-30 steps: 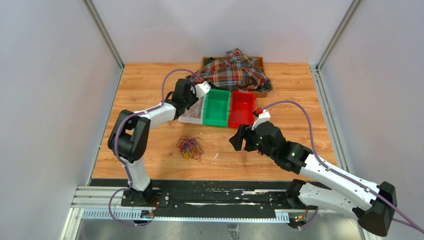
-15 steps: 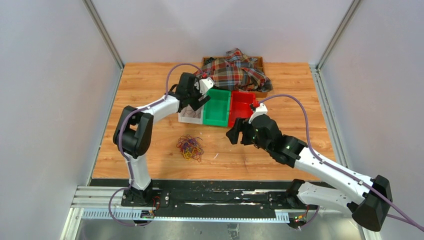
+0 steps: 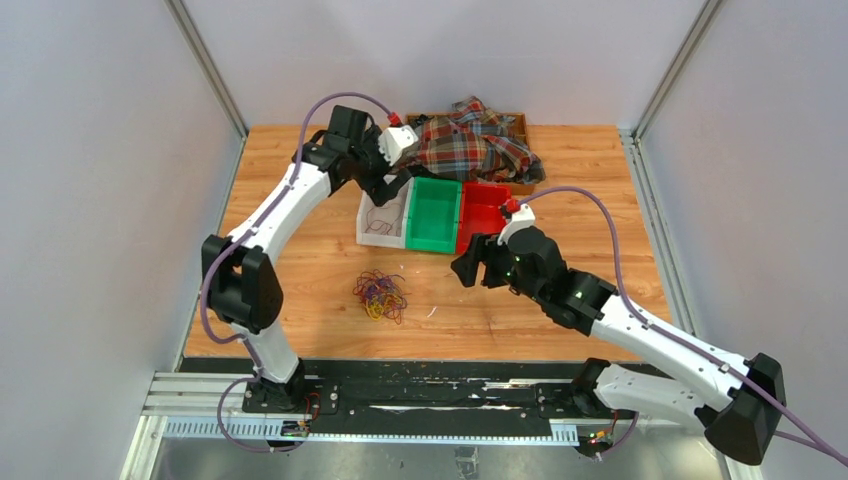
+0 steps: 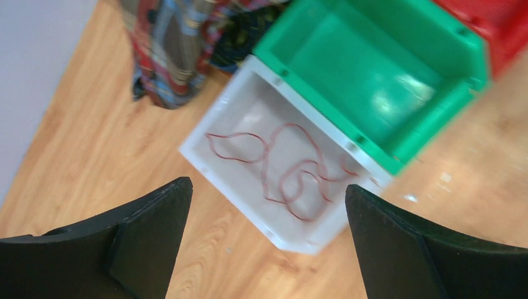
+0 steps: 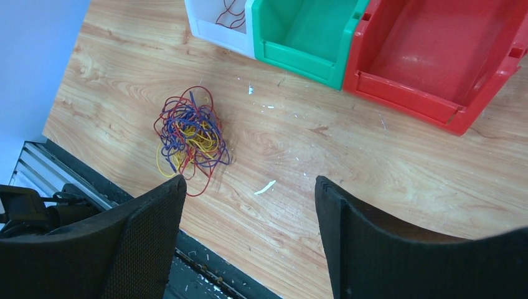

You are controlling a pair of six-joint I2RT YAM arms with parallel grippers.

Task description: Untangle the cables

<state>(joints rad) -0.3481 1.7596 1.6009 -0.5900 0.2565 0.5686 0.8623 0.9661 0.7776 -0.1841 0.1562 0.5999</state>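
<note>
Left wrist view: the left tool [image 4: 266, 190], jaws spread wide and empty, hangs over the white bin [image 4: 215, 106], where one red cable [image 4: 278, 169] lies looped directly below it. The right tool [image 5: 249, 184], also apart and empty, hovers over the surface [image 5: 348, 162] near its middle, with the tangled cables [image 5: 190, 137] just beyond its left finger.

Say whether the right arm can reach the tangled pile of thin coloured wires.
Probably yes: the open right claw hovers near the tangled pile of thin coloured wires, with only bare wooden tabletop between them.
</note>
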